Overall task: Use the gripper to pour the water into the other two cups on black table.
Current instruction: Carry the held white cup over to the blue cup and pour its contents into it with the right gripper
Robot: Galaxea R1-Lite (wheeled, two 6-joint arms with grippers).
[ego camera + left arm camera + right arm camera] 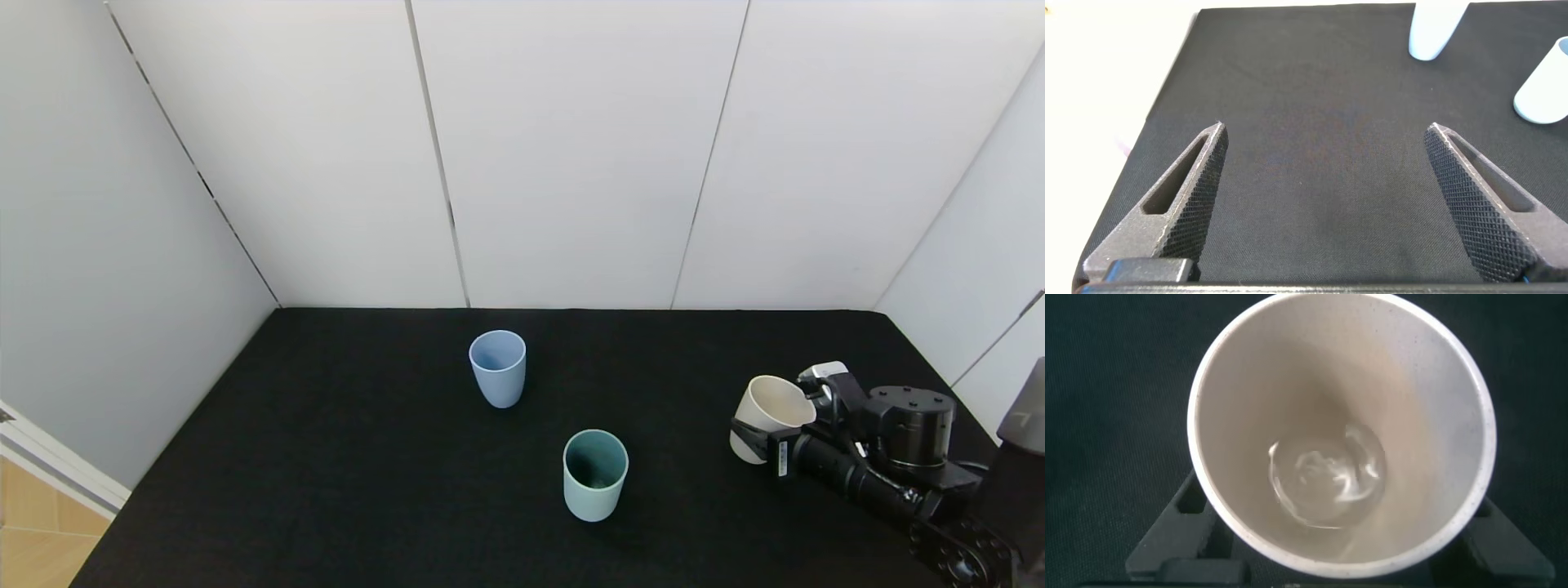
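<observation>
Right gripper (755, 437) clamped on beige cup (767, 416), water inside, tilted; transport step: next swing left over green cup (595, 474), blue cup (497, 367) beyond, then tip.

A: What stands in the way on the desk (343, 457)?
B: Only the blue cup (497, 367), far centre, and the green cup (595, 474), nearer and rightward, well apart.
A: And the left half?
B: Bare cloth; the spread left pincer (1323, 175) faces open room.
</observation>
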